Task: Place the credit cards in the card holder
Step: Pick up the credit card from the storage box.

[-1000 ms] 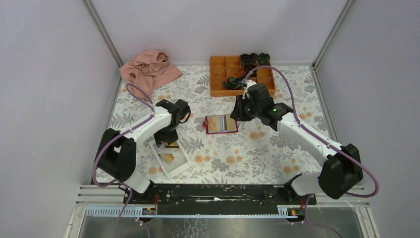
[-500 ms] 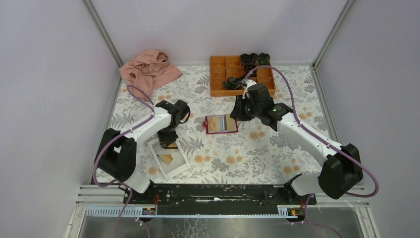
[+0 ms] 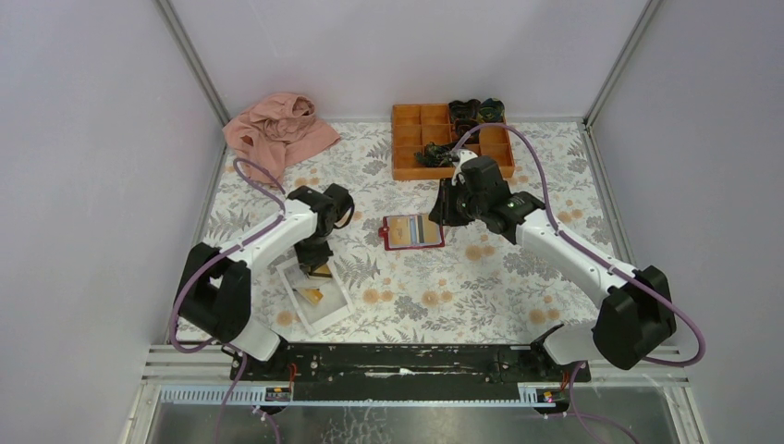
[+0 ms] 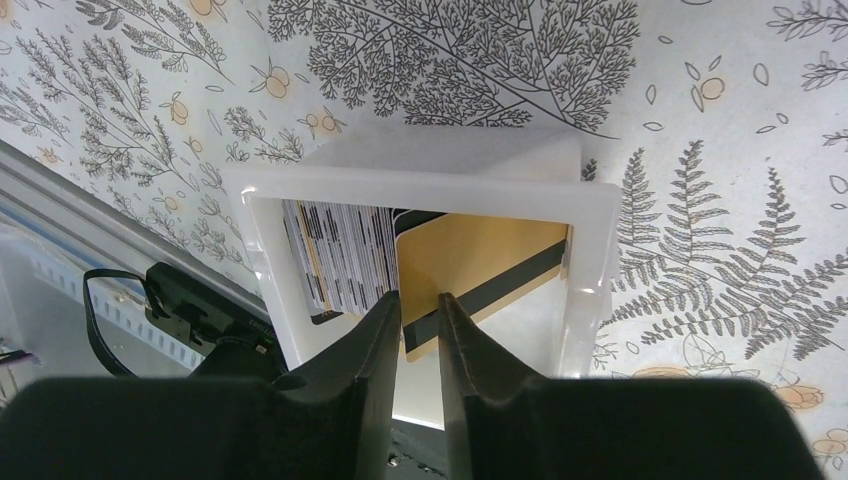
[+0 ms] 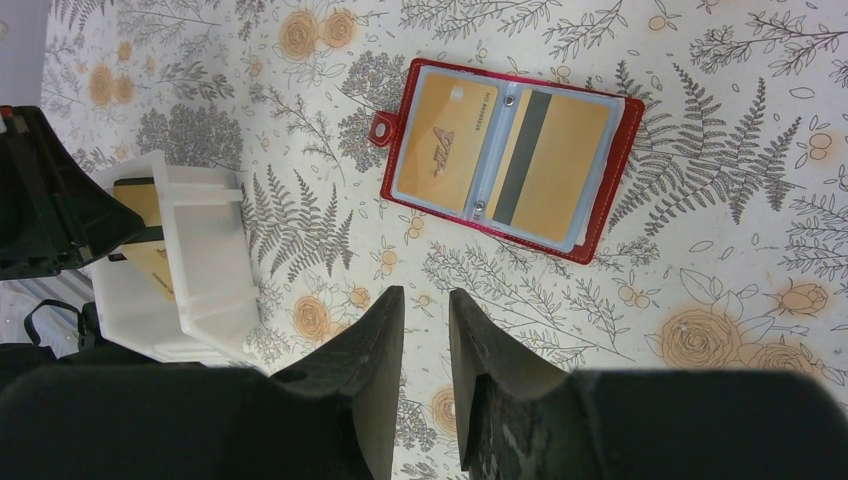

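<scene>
Where the flowered desk (image 3: pixel 462 287) runs to its back corner, well left of the wallet (image 5: pixel 613 180) and behind it, a pink cloth (image 3: pixel 277 129) lies bunched. Left of the wallet and nearer than it sits a white tray (image 4: pixel 420 185). The left gripper (image 4: pixel 420 302) hangs over that tray with its jaws drawn close, only a slit between them; whether they nip a card I cannot tell. Inside the tray a gold card (image 4: pixel 490 255) with a black stripe lies beside a striped card (image 4: pixel 340 255).

The wallet lies open and flat, red outside and pale blue inside, its snap tab pointing left in the top view. Two cards sit in its sleeves: a printed card (image 5: pixel 445 130) on the tab half, and a stripe-side card (image 5: pixel 555 165) on the other half.

Just right of the wallet hovers the right gripper (image 5: pixel 427 300), its jaws a little apart with nothing between them. Behind the wallet and slightly right stands an orange box (image 3: pixel 399 143) of compartments, with dark items (image 3: pixel 476 113) in some of them.
</scene>
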`<control>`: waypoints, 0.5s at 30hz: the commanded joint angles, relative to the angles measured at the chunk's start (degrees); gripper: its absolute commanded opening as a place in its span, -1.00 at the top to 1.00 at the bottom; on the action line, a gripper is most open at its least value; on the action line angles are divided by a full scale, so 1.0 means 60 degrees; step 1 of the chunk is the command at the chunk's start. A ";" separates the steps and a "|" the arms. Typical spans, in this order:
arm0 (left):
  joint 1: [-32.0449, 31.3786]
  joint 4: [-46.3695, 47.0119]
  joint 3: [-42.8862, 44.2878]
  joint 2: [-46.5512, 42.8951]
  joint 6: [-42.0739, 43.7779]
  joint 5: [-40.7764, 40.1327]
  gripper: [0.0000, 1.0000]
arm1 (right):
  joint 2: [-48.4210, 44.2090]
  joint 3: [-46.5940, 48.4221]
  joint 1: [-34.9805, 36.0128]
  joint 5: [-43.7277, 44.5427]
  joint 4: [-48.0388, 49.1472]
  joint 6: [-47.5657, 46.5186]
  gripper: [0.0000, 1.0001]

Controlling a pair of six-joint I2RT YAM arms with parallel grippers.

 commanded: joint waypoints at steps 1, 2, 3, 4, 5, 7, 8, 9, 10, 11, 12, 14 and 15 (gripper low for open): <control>0.0077 -0.0194 0.0366 -0.0175 0.0128 0.0039 0.47 | 0.0108 0.0302 0.0046 -0.0125 0.0205 0.0040 0.40; 0.0077 -0.0194 0.0417 -0.0168 0.0142 0.0047 0.47 | 0.0126 0.0308 0.0045 -0.0132 0.0199 0.0040 0.40; 0.0077 -0.0194 0.0440 -0.0139 0.0157 0.0062 0.48 | 0.0137 0.0320 0.0045 -0.0124 0.0199 0.0033 0.40; 0.0070 -0.0194 0.0477 -0.0110 0.0175 0.0062 0.48 | 0.0151 0.0344 0.0045 -0.0123 0.0189 0.0039 0.40; 0.0078 -0.0194 0.0499 -0.0103 0.0190 0.0070 0.48 | 0.0166 0.0346 0.0047 -0.0116 0.0179 0.0033 0.40; 0.0076 -0.0194 0.0516 -0.0099 0.0205 0.0086 0.47 | 0.0187 0.0361 0.0047 -0.0108 0.0174 0.0026 0.40; 0.0071 -0.0194 0.0522 -0.0092 0.0209 0.0111 0.48 | 0.0207 0.0367 0.0046 -0.0097 0.0166 0.0018 0.40; 0.0077 -0.0194 0.0519 -0.0099 0.0209 0.0129 0.48 | 0.0224 0.0380 0.0045 -0.0098 0.0161 0.0014 0.40; 0.0077 -0.0194 0.0522 -0.0100 0.0216 0.0144 0.48 | 0.0239 0.0402 0.0045 -0.0083 0.0166 0.0011 0.40; 0.0077 -0.0194 0.0508 -0.0100 0.0223 0.0151 0.48 | 0.0258 0.0405 0.0045 -0.0083 0.0160 0.0003 0.40; 0.0070 -0.0194 0.0510 -0.0102 0.0231 0.0161 0.48 | 0.0282 0.0426 0.0053 -0.0080 0.0155 -0.0003 0.40; 0.0073 -0.0197 0.0475 -0.0114 0.0238 0.0232 0.48 | 0.0326 0.0439 0.0045 -0.0079 0.0154 -0.0004 0.40; 0.0077 -0.0194 0.0458 -0.0144 0.0238 0.0256 0.48 | 0.0342 0.0441 0.0045 -0.0092 0.0151 -0.0002 0.40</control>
